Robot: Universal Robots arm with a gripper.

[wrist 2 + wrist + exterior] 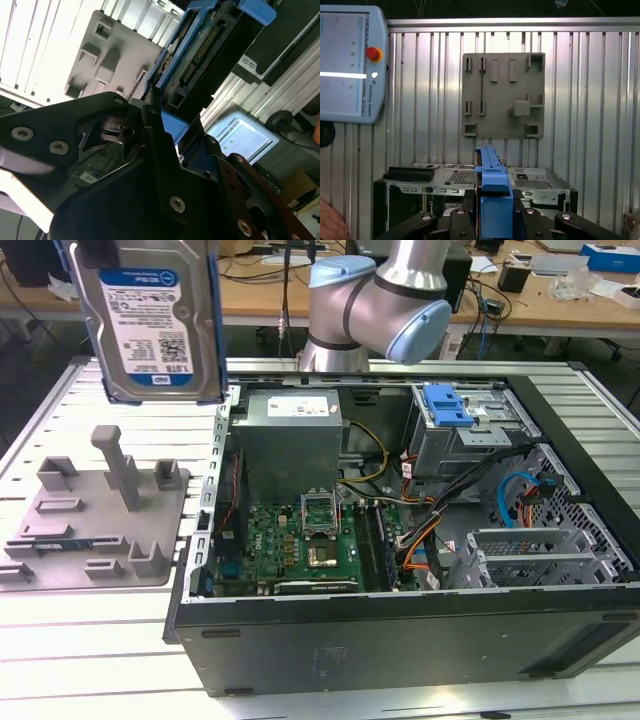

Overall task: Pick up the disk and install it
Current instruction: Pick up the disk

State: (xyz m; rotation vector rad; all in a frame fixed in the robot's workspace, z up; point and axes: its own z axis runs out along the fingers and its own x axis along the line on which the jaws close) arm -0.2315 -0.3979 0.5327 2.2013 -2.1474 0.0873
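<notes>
Disk [155, 325] is off the bench [90, 650], hanging upright in the air. Its label faces the exterior camera and a blue bracket runs round its edges. Claw [493, 212] is clenched on it: in the first wrist view black fingers [469, 220] sit tight on both sides of the bracket. Grey fixture plate [95, 510] lies on the bench below. Open computer case [400, 640] is just beside the plate, on the exterior view's right, board exposed. Arm [380, 300] stands behind the case.

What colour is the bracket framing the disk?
Blue: the disk sits in a blue bracket, clearest in the first wrist view.
</notes>
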